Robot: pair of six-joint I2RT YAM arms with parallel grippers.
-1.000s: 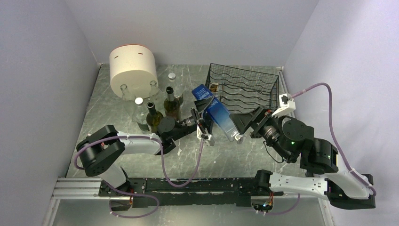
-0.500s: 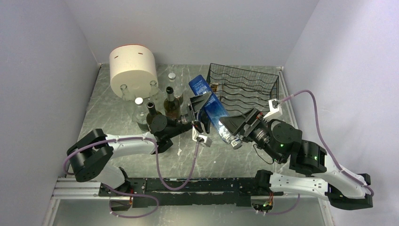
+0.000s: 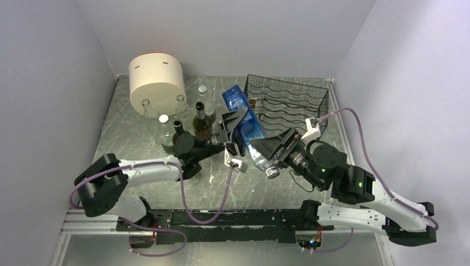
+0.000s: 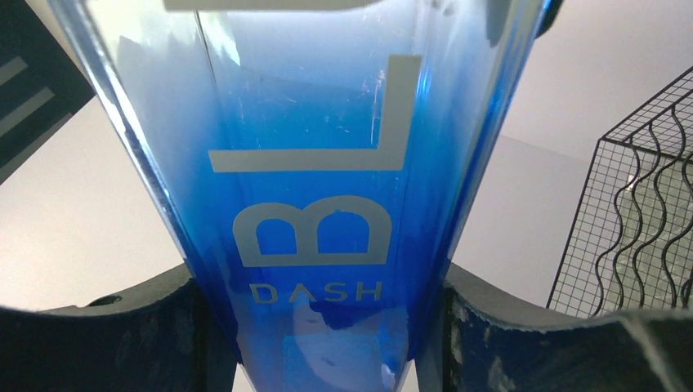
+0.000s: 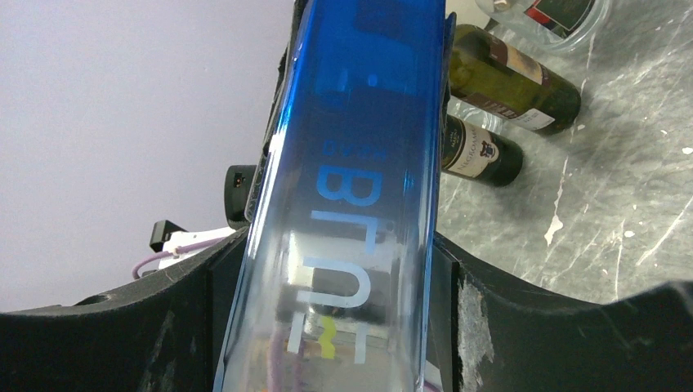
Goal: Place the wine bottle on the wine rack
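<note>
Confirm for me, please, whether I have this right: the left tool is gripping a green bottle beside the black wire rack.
Not quite: the bottle is blue, not green, as the left wrist view shows plainly. The rest stands: the left tool is gripping it beside the black wire rack.

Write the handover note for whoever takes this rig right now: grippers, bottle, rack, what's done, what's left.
Left gripper: shut on the blue bottle, mid-body.
Right gripper: fingers flank the same bottle toward its neck end; a firm grip cannot be told.
Bottle: held tilted above the table, base end beside the left side of the wine rack, cap end toward the arm bases.
Done: bottle is off the table and next to the rack.
Left: lay it on a rack tier, then release.
</note>
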